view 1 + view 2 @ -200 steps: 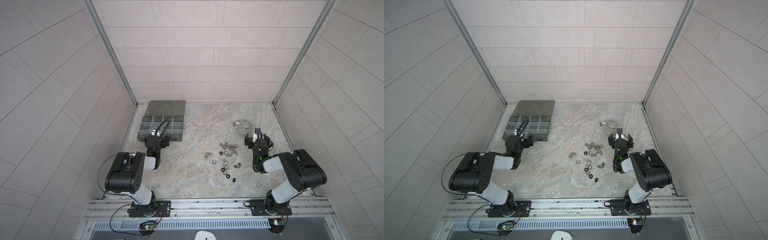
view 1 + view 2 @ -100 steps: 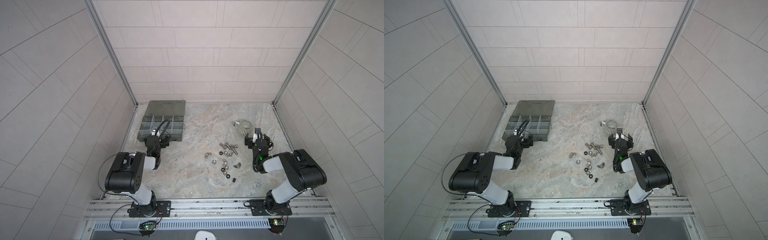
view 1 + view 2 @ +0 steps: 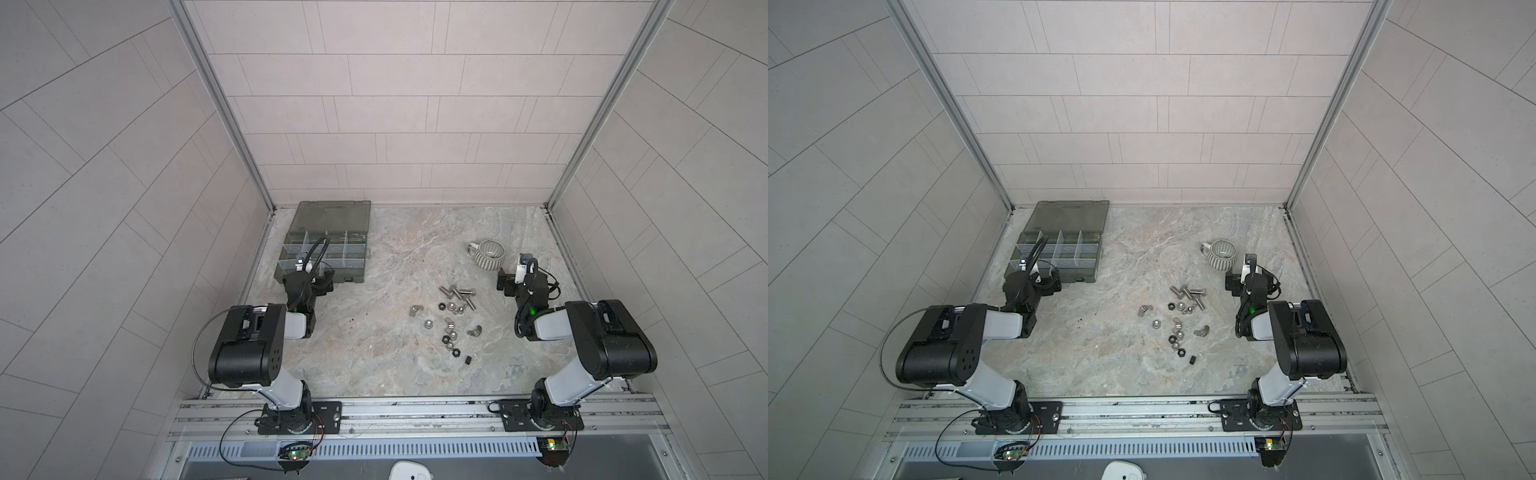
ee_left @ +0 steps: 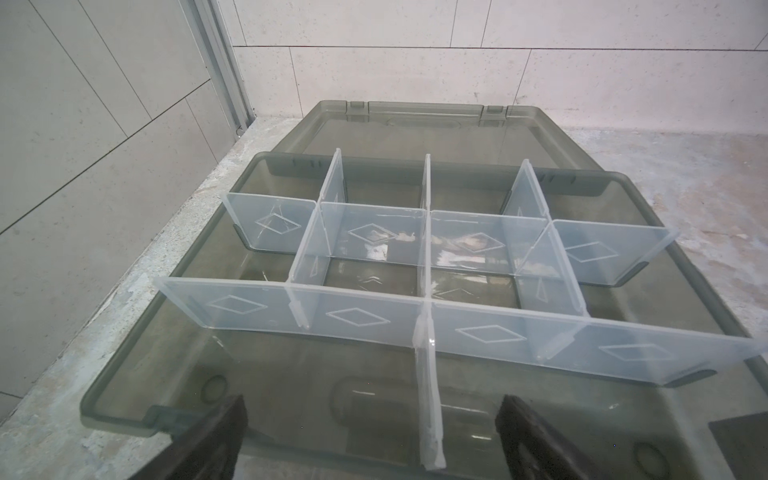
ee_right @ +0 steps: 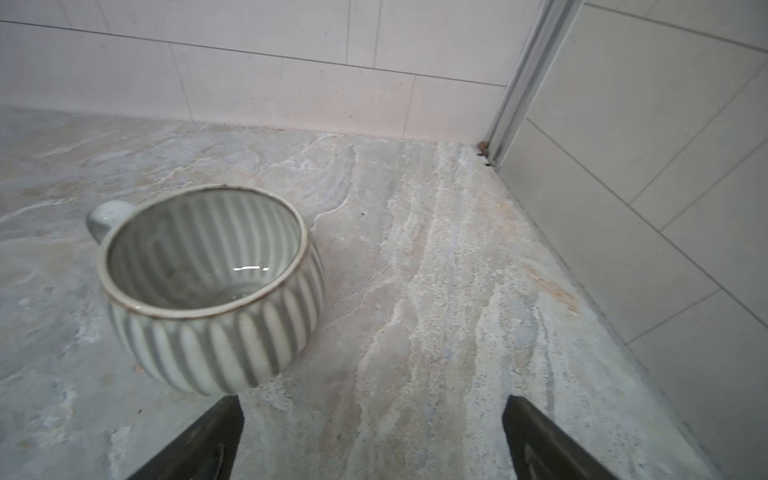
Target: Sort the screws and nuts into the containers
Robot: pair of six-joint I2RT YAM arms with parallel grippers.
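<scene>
Roughly four silver hex-head screws (image 3: 457, 293) and a dozen silver and black nuts (image 3: 427, 323) lie near centre; one grey-green plastic divided case (image 3: 352, 261) sits left of centre. Arms are folded low; left gripper (image 4: 370, 419) and right gripper (image 5: 372, 419) gape, empty.

The translucent grey-green plastic organizer case (image 3: 347, 277) lies at 10 o'clock on the marbled stone tabletop (image 3: 365, 357), lid (image 3: 334, 216) flat at 12 o'clock of its clear-divided compartments (image 3: 353, 248). Short silver hex-head screws (image 3: 457, 294) lie at 3 o'clock of centre, small silver and black nuts (image 3: 452, 333) at their 6 o'clock, the striped grey-white ceramic mug (image 3: 488, 255) at their 1 o'clock.
</scene>
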